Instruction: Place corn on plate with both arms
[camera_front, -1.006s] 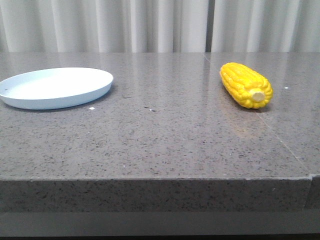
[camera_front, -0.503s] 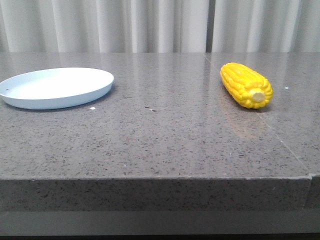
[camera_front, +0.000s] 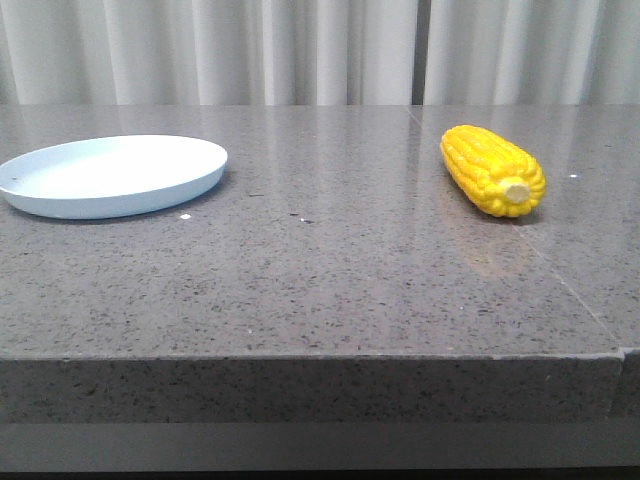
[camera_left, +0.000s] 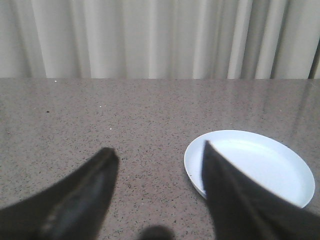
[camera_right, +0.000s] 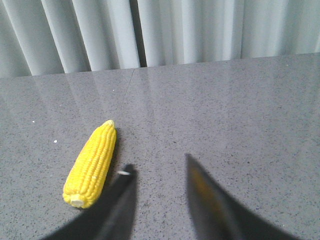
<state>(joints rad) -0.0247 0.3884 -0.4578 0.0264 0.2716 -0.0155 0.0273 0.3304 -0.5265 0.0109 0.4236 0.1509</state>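
In the front view the plate (camera_front: 112, 175) sits at the left edge of the frame on the grey speckled counter (camera_front: 320, 280), flat and bare; the corn (camera_front: 493, 170) lies at the right of the frame, well apart from the plate, its pale stub end turned toward the camera and its tapered tip pointing away; pale curtains (camera_front: 320, 50) hang behind the counter; neither of my arms shows in this view.

In my left wrist view my left gripper (camera_left: 157, 152) hovers above the counter with its two dark fingers spread apart and nothing between them; the plate (camera_left: 260, 162) lies at the lower right of that frame, partly hidden behind the right-hand finger (camera_left: 225, 195); I cannot tell whether that finger touches it.

In my right wrist view my right gripper (camera_right: 160, 165) is likewise spread, its fingers apart and holding nothing; the corn (camera_right: 91, 165) lies at the lower left of that frame, just beside the left-hand finger (camera_right: 117, 205) and outside the gap, resting on the counter with its stub end nearest the bottom edge.
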